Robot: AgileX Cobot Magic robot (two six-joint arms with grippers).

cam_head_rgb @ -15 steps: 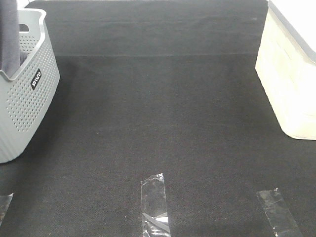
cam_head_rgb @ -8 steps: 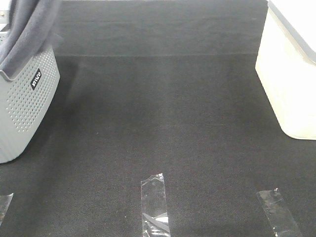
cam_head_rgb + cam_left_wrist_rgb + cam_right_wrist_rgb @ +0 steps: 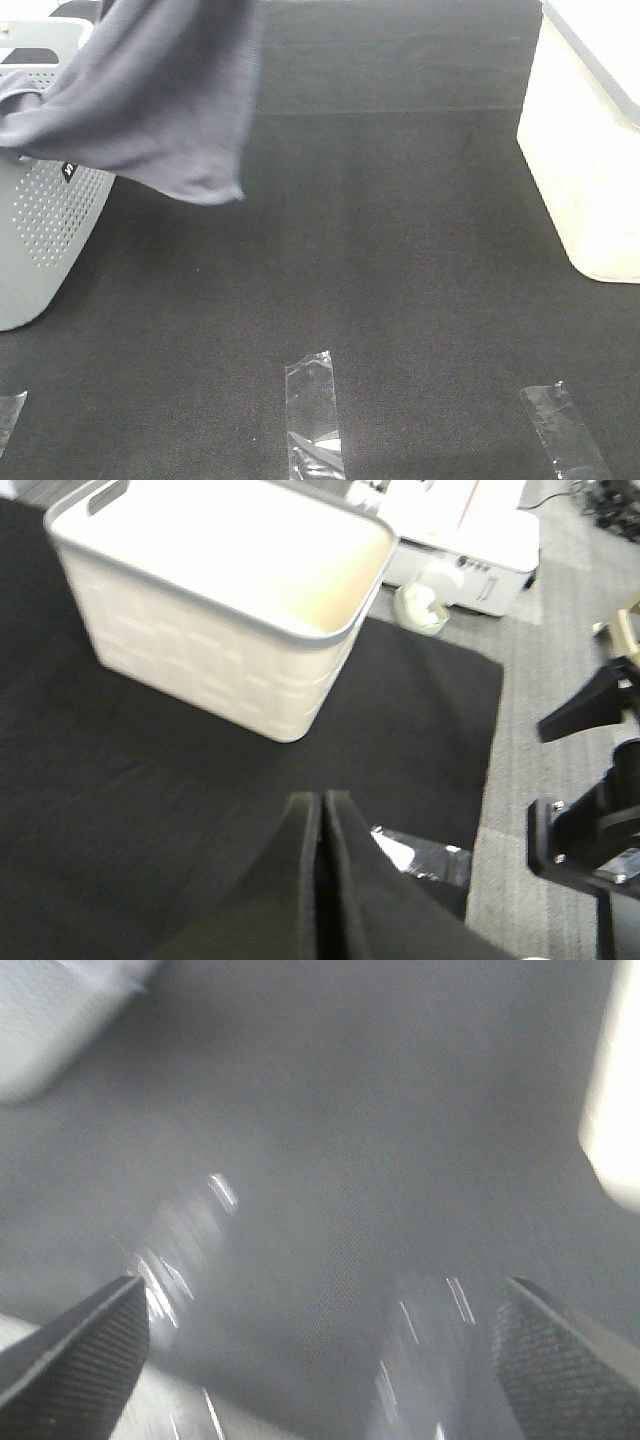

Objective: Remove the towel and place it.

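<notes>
My left gripper (image 3: 322, 805) has its fingers pressed flat together. The towel (image 3: 160, 100) hangs in the air on that arm's side, so I take it that they pinch the towel, but the pinch itself lies above the high camera's edge and I cannot make out any cloth between the fingertips in my wrist view. The towel falls in a broad grey-lavender sheet. One end trails over the rim of the grey basket (image 3: 40, 240), and its lower corner hangs free above the black mat (image 3: 380, 250), not touching it.

Ahead of my left fingertips and well apart from them stands the cream basket (image 3: 200, 660) on the mat, and a strip of clear tape (image 3: 420, 852) lies nearer to them.

My right gripper (image 3: 322, 1285) has its jaws spread wide with nothing between them. It hangs over bare mat, in a blurred picture. A pale shape shows off to each side of it, but I cannot tell for certain which basket is which.
</notes>
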